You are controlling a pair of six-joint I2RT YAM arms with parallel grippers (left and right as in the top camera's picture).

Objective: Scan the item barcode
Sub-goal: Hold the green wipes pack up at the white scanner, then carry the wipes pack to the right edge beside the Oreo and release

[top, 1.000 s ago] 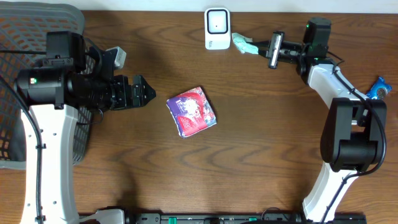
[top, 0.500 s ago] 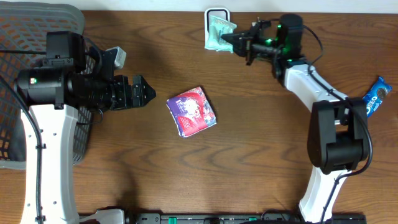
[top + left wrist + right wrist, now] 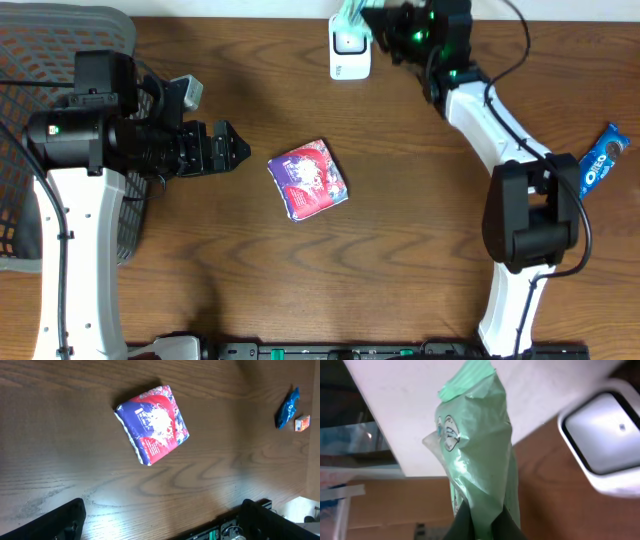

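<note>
Right tool (image 3: 388, 22) clenched on green packet (image 3: 479, 455), pinching it by one end so the printed faces hang free. Packet is up at the far edge of the bench (image 3: 420, 250), just beside and above the scanner (image 3: 349, 58), likely so its code can be turned toward the window. The code itself is not visible. Left tool (image 3: 232, 150) released, jaws wide and empty, parked by basket (image 3: 40, 60), clear of the scan. Red-blue pouch (image 3: 308, 178) lies mid-bench, probably waiting its turn. Oreo pack (image 3: 598, 168) at right edge

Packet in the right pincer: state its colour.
Light green packet with a small dark cartoon print; the right wrist view shows it best.
</note>
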